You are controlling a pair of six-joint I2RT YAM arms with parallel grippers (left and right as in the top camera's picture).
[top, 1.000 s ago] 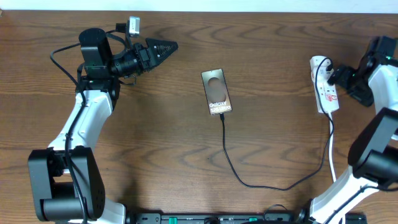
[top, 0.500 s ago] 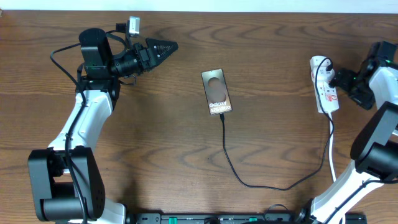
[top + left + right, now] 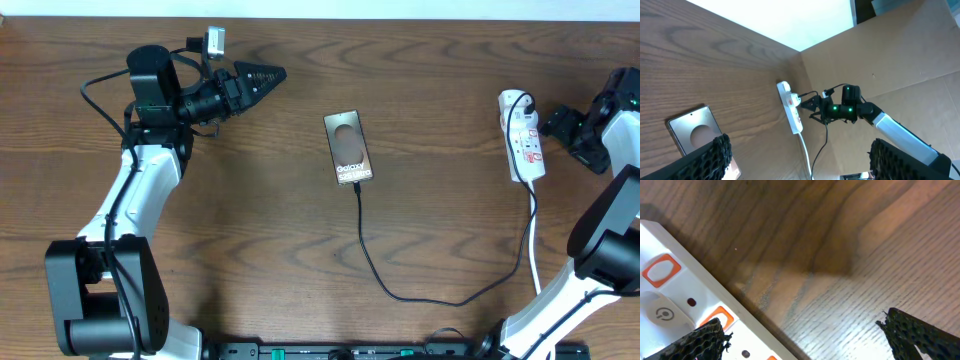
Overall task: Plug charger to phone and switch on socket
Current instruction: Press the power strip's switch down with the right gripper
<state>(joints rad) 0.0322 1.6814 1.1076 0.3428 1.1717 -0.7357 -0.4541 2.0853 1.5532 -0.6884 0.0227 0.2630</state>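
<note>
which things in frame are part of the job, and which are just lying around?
Job:
- phone
- charger, its cable meeting the phone's near end
- socket
- right tool, open beside the socket

Just there:
- wooden table
- cardboard wall
- left tool, open, away from the phone

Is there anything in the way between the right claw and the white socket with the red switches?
No, nothing I can see. The right claw hangs open close beside the socket. Only bare wooden table shows between them.
</note>
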